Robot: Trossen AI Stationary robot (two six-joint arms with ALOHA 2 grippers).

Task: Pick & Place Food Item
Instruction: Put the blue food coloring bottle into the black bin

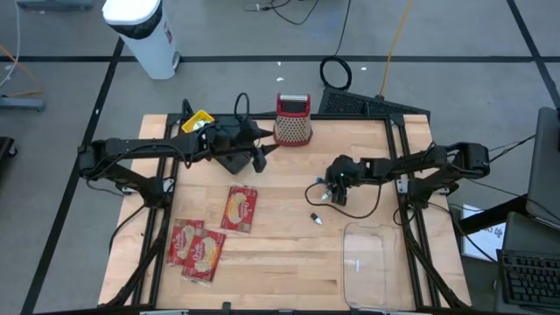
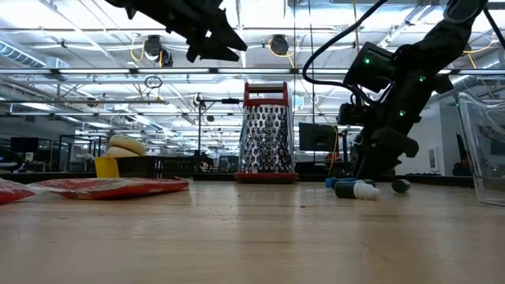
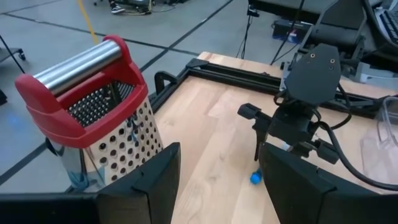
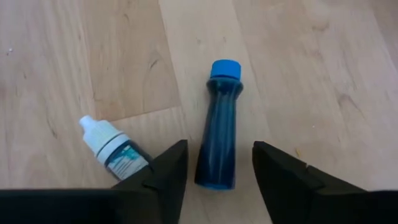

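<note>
A blue bottle point(image 4: 217, 140) with a blue cap lies on its side on the wooden table point(image 1: 289, 262). My right gripper point(image 4: 219, 168) is open and slants down over it, one finger on each side of its base end, touching nothing. A small white-capped dropper bottle point(image 4: 115, 152) lies beside it. Red food packets point(image 1: 239, 208) point(image 1: 197, 249) lie flat at the near left. My left gripper point(image 1: 260, 159) hangs open and empty in the air beside the red-handled metal grater point(image 1: 293, 121).
A clear plastic tub point(image 1: 372, 262) stands at the near right. A yellow cup holding pale rolls point(image 1: 198, 121) sits at the far left corner, next to my left arm. Cables trail off the table's far right corner. Bare wood lies between the packets and the tub.
</note>
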